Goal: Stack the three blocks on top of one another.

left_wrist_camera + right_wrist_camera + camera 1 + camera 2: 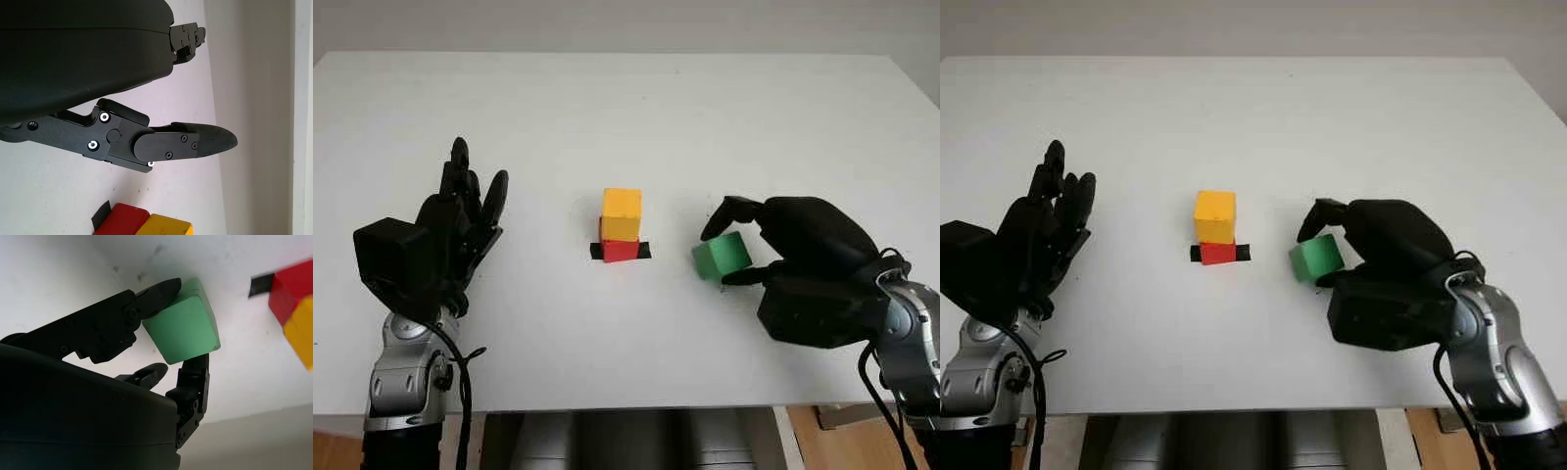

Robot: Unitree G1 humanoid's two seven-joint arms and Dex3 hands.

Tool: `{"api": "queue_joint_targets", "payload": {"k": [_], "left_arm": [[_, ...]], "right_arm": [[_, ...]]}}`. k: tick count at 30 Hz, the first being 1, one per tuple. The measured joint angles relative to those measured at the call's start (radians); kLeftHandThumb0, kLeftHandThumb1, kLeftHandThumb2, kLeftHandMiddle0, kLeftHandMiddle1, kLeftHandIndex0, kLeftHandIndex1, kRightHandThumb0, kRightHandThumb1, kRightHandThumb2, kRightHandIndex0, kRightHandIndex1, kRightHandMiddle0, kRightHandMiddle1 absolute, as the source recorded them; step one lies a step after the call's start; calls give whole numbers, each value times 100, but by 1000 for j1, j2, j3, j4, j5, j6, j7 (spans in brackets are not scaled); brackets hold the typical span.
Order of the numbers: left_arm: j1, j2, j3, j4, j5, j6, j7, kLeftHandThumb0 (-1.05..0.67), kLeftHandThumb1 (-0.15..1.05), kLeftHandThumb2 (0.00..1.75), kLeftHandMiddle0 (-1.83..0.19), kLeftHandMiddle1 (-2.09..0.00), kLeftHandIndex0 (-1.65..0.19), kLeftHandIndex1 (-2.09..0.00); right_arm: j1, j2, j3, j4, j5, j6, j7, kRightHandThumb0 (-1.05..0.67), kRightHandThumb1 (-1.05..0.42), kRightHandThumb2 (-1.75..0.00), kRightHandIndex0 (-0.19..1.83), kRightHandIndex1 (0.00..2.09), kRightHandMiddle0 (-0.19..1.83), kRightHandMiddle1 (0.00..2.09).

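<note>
The left hand [460,211] hangs open, well to the left of the red block [620,251], holding nothing; parked there, it leaves the middle of the white table [626,108] free. The red block sits on a strip of black tape [643,251] that seems to mark the stacking spot. The yellow block [622,213] rests squarely on top of it, so two tiers are done. Just to the right of the red block, the right hand [803,259] has its fingers [159,291] pinched on opposite faces of the green block [722,256], which appears tilted, a grip suited to lifting it onto the yellow one.
</note>
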Motion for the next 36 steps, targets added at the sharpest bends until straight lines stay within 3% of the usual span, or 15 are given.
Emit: {"api": "queue_joint_targets", "payload": {"k": [10, 20, 25, 36], "left_arm": [[0, 0, 1, 16, -3, -7, 0, -68, 105, 41, 19, -5, 14, -5], [0, 1, 1, 23, -3, -13, 2, -68, 105, 41, 19, -5, 14, -5], [-1, 11, 4, 22, -4, -8, -4, -70, 105, 42, 19, 0, 18, -4], [-1, 20, 6, 21, 0, 8, -8, -70, 105, 45, 19, 0, 19, 0]], "right_arm": [[-245, 1, -45, 170, 141, -18, 4, -27, -85, -5, 62, 6, 69, 87], [-511, 3, -7, 402, 251, -28, 108, -27, -82, -5, 65, 7, 56, 124], [-664, 20, 49, 495, 277, 79, 225, -30, -85, -6, 60, 4, 41, 154], [-803, 54, 179, 558, 251, 209, 383, -43, -94, -7, 57, 3, 35, 161]]}}
